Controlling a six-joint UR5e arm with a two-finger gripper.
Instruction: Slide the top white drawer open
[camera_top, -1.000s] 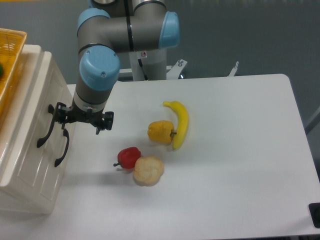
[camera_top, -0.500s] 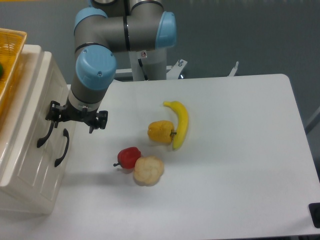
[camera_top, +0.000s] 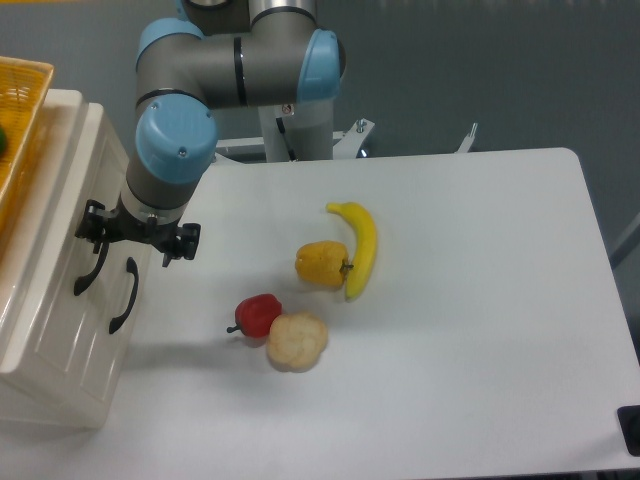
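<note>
Approaching the handle (camera_top: 88, 268) was the step in hand: the hand (camera_top: 137, 232) hung with fingers spread, level with the handle's upper end, against the front of the top white drawer (camera_top: 62, 250), which sat shut in the chest at the left edge of the surface (camera_top: 480, 350). Next, in my judgement, the fingers needed to straddle the handle, close, then pull rightward.

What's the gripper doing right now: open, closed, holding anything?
Gripper: open, fingers spread and holding nothing, hanging close by the curved black handle of the top white drawer without being closed on it.
</note>
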